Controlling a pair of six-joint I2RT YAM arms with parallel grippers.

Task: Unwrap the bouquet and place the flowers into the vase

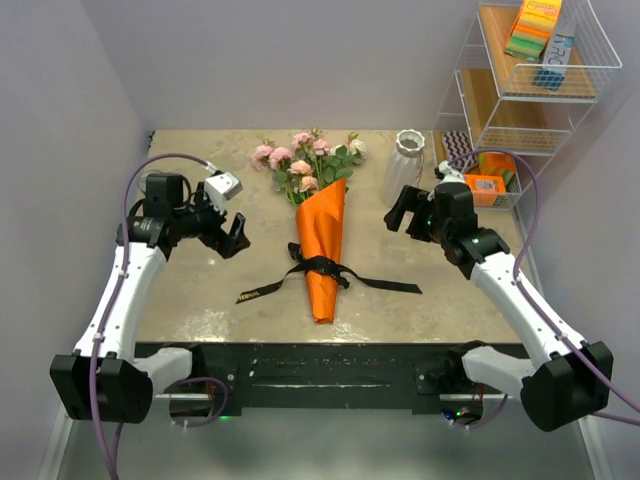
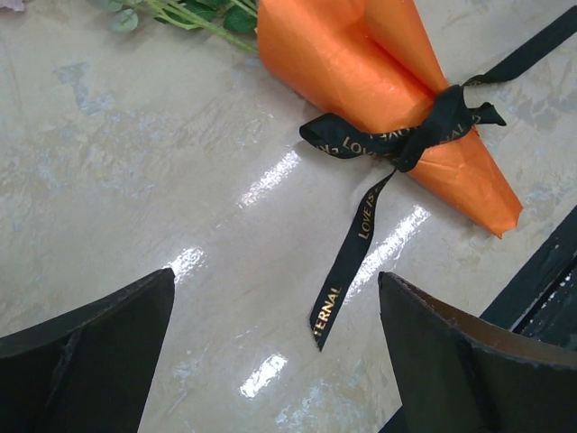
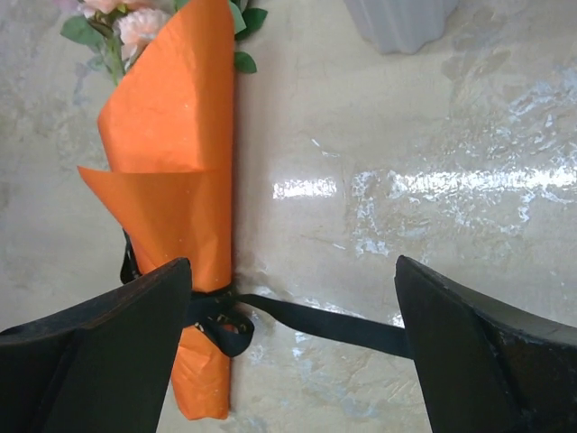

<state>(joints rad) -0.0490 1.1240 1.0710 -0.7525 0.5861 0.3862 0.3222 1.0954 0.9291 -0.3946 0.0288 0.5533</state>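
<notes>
Left gripper (image 1: 236, 238) spread wide, empty, left of bouquet (image 1: 320, 235); right gripper (image 1: 400, 212) spread too, vase (image 1: 408, 165) just beyond; left wrist and top views show gold lettering on black ribbon (image 2: 424, 126)

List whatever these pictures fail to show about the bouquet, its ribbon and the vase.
- Flowers: lower stems hidden inside the orange paper in every view.
- Vase: cut off by the top edge in the right wrist view; its inside not visible from the top view.
- Ribbon knot: partly behind a finger of the right end effector in the right wrist view; too small in the top view.
</notes>
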